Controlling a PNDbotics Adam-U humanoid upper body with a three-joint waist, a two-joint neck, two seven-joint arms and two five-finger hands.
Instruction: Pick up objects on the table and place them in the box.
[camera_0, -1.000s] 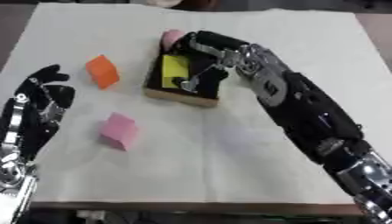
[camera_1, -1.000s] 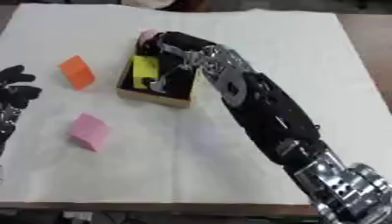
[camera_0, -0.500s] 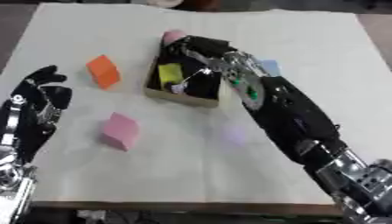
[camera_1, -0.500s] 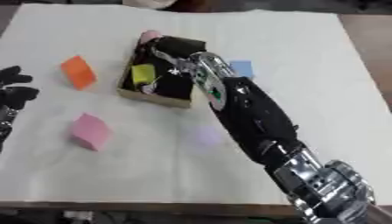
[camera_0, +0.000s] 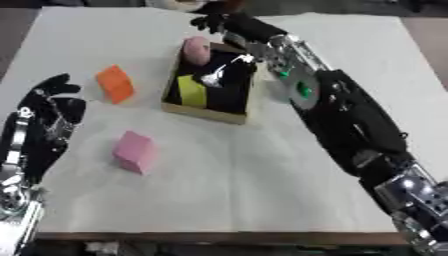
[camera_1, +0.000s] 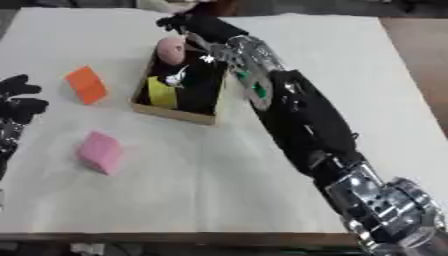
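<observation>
Left eye view is showing your right hand (camera_0: 229, 22) reaching beyond the shallow cardboard box (camera_0: 203, 112); I cannot tell its fingers' state. Orange block (camera_0: 115, 83) and pink block (camera_0: 134, 151) are lying left of the box. Withdrawing, your forearm could be dragging the box askew.

The right arm stretches from the near right corner diagonally toward the far middle of the scene, its right robot hand (camera_0: 229, 22) at the far end with dark fingers spread loosely. The left robot hand (camera_0: 51, 107) rests at the near left, fingers relaxed and curved toward the right.
</observation>
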